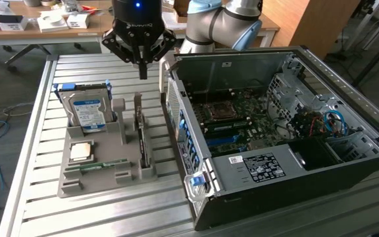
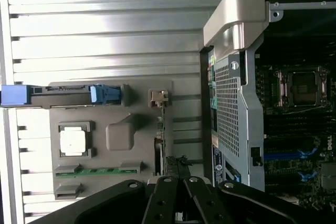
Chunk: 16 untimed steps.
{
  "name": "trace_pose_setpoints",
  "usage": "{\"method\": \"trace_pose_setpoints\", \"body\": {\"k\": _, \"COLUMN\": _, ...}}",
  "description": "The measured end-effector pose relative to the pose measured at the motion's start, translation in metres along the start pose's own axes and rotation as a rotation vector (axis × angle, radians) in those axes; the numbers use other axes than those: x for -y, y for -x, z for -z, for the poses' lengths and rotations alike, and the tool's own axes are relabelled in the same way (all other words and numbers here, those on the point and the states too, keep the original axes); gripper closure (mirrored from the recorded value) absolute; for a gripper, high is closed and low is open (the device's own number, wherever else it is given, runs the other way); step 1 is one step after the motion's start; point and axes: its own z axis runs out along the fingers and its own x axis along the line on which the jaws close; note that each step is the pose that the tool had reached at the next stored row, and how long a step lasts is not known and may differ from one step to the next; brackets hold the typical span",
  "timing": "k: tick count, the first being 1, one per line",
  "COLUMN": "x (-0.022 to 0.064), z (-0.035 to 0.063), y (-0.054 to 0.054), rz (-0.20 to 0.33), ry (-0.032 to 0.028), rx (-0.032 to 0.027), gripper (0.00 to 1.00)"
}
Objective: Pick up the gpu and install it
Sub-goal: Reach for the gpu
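Note:
The gpu (image 1: 141,143) stands on its long edge in a slot of the grey holder (image 1: 104,177), a thin dark card with its pale bracket at the far end. In the wrist view the gpu (image 2: 159,129) is seen edge-on, running toward the fingers. My gripper (image 1: 142,74) hangs above the slatted table, high over the card and clear of it. It is shut with nothing held. The gripper (image 2: 176,181) shows the same in the wrist view, its fingertips pressed together.
On the holder also stand a hard drive (image 1: 87,111) with a blue-white label, a square processor (image 1: 79,151) and a green memory stick (image 1: 97,166). The open computer case (image 1: 275,168) lies at the exterior view's right, motherboard (image 1: 232,123) exposed. A cluttered desk stands behind.

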Motion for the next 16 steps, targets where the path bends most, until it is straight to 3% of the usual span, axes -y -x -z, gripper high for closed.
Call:
{"method": "trace_pose_setpoints", "body": {"k": 10, "x": 0.0017, "z": 0.0, "y": -0.001, "rz": 0.0, "ry": 0.0001, "rx": 0.0, "gripper": 0.89}}
{"method": "trace_pose_setpoints", "body": {"k": 16, "x": 0.0162, "z": 0.0007, "y": -0.001, "rz": 0.0, "ry": 0.0, "rx": -0.0001, "gripper": 0.89}}
